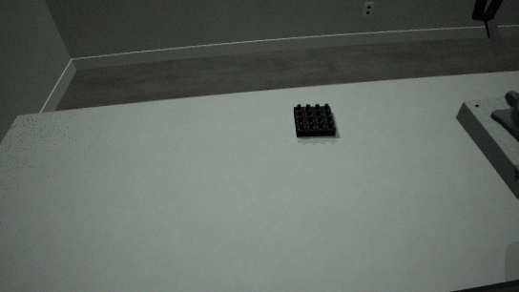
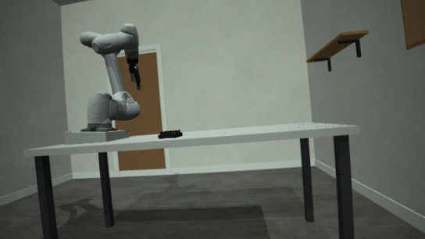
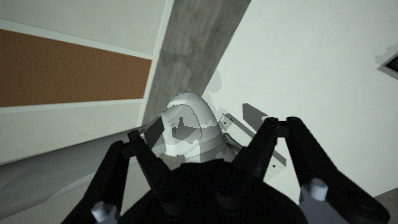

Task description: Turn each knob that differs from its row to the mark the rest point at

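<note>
Exterior view shows the gripper (image 2: 137,80) high above the desk (image 2: 242,134) — jaws apart, empty; top view shows the box (image 1: 314,121) at 12 o'clock.

Dim, flat light is washing the room, leaving the top view grey and grainy, with the knob box (image 1: 314,121) showing as a dark block whose marks are too small to read. It is casting a thin soft shadow on the table (image 1: 191,200). Ahead of the wide-spread, empty jaws, the wrist view is showing blocky, jagged edges, and faint shadows are pooling on the floor (image 2: 176,211).
</note>
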